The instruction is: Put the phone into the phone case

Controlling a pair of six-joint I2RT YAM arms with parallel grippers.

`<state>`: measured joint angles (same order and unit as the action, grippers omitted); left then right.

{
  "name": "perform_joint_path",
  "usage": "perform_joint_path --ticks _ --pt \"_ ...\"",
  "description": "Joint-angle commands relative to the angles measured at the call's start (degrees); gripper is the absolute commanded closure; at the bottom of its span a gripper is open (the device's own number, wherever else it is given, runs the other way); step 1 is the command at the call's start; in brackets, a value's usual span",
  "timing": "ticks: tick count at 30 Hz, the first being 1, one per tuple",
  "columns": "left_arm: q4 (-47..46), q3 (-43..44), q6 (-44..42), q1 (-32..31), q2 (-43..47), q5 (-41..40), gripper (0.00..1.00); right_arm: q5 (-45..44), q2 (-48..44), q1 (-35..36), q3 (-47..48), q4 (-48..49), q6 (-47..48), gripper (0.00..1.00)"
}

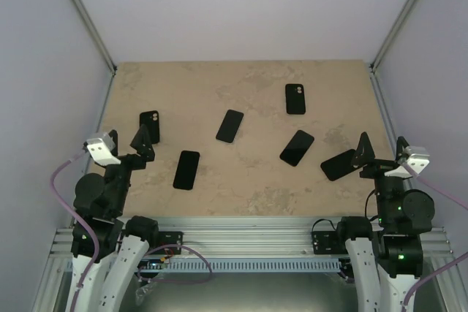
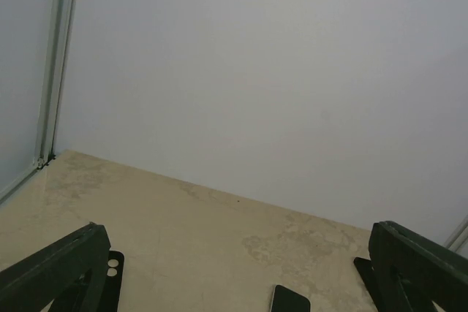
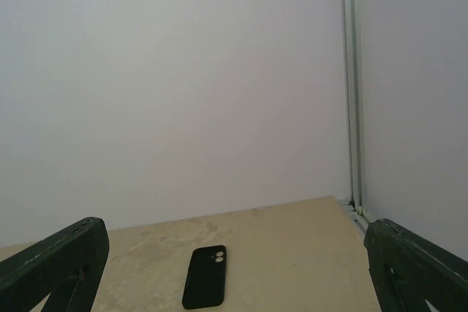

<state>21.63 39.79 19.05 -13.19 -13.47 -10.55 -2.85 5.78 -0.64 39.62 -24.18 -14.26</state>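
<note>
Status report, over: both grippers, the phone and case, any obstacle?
Left gripper open, empty. Right gripper open, empty. Phone flat on table, apart from case, not inserted. Nothing lies between them.

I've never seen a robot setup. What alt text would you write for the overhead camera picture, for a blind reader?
Six flat black phones or phone cases lie scattered, none touching, on a beige stone-patterned table with pale grey walls. At the near edge stand a left arm and a right arm, with left gripper and right gripper holding nothing.
</note>
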Motion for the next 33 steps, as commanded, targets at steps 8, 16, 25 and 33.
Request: perform_joint_path --ticks 8,16,25,33 --pt "-1.3 2.6 -1.7 0.4 -5.2 -1.5 0.01 -0.7 -1.5 -0.4 -0.6 0.9 -0.5 0.02" --pt "0.5 8.5 -3.0 0.4 -19.2 -5.1 0.0 -0.3 -1.5 -0.4 -0.8 0.8 -0.6 0.02" --pt "3.9 17.4 -3.2 3.0 -41.4 -5.8 0.01 -0.3 -3.6 -0.3 -1.3 1.2 -0.6 0.02" --pt "5.9 21.9 -2.0 13.8 -56.4 0.7 0.01 -0.8 -5.5 1.9 -1.7 1.4 -0.7 0.02"
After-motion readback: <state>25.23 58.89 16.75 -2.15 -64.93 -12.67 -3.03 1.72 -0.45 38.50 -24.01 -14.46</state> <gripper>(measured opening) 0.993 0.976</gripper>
